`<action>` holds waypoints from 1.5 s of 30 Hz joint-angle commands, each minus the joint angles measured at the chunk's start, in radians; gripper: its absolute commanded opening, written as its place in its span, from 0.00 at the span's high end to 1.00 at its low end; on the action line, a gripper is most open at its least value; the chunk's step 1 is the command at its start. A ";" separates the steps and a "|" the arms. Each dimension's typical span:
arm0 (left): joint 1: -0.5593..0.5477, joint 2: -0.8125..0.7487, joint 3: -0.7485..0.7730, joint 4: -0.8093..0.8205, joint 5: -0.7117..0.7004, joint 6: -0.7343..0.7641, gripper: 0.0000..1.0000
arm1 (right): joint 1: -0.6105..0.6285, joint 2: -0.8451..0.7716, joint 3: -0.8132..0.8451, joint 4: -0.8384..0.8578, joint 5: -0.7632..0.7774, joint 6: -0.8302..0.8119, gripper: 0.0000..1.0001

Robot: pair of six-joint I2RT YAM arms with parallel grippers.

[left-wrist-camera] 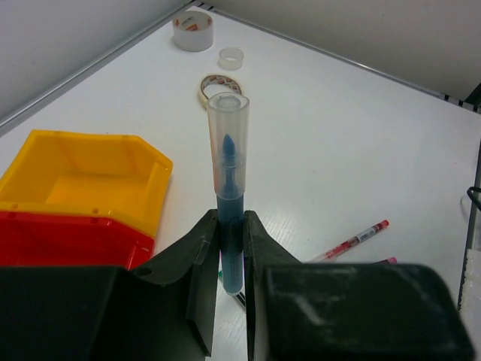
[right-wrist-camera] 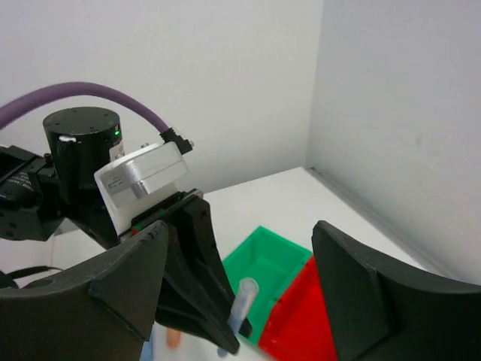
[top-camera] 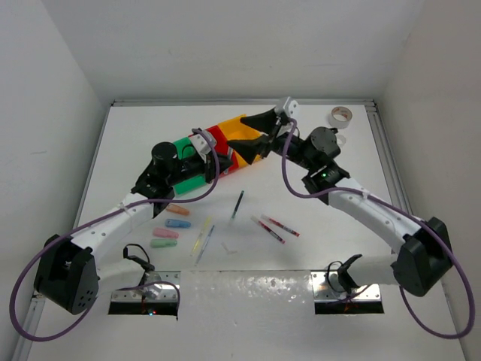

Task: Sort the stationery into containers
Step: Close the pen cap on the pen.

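- Marker in hand: my left claw (left-wrist-camera: 231,226) is pinched almost fully closed on the lower barrel of a blue felt-tip marker with a clear plastic cap (left-wrist-camera: 228,143). It stands upright between my fingers, cap uppermost.
- The marker is up off the white table (left-wrist-camera: 338,135), just beside the joined row of open-top plastic bins: yellow bin (left-wrist-camera: 143,154), red bin (left-wrist-camera: 68,233), green bin (right-wrist-camera: 270,256).
- I judge it light and stiff. Its smooth round barrel could swivel or slide in my pads.
- Holding the barrel rather than the cap seems safest, since a cap may pull off.
- My right claw (right-wrist-camera: 242,233) is spread wide with nothing in it, hovering close to my left one above the bins.
- The thin red pen (left-wrist-camera: 353,242) lying on the table looks just as light. I would take it mid-shaft, across its width.
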 commanded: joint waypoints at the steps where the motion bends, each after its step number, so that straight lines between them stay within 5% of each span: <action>1: -0.014 -0.017 -0.001 0.013 -0.002 0.029 1.00 | 0.041 0.097 0.048 0.074 0.000 0.067 0.25; 9: -0.014 -0.019 -0.005 0.032 0.000 0.011 1.00 | 0.064 0.173 0.023 0.108 0.066 0.093 0.37; 13: -0.014 -0.019 -0.007 0.043 0.000 -0.002 1.00 | 0.067 0.185 -0.004 0.149 0.083 0.122 0.55; 18: -0.014 -0.016 -0.007 0.061 0.006 -0.017 1.00 | 0.066 0.205 -0.037 0.163 0.109 0.127 0.59; 24: -0.014 -0.017 -0.007 0.069 0.003 -0.028 1.00 | 0.064 0.214 -0.050 0.183 0.124 0.135 0.83; 26: -0.014 -0.019 -0.007 0.078 0.000 -0.037 1.00 | 0.067 0.214 -0.058 0.180 0.129 0.130 0.98; 33: 0.035 -0.019 -0.001 0.240 0.044 -0.214 1.00 | 0.136 0.208 -0.208 0.190 0.255 -0.041 1.00; 45: 0.078 -0.005 0.082 0.431 0.072 -0.259 1.00 | 0.219 0.337 -0.451 0.348 0.354 -0.002 1.00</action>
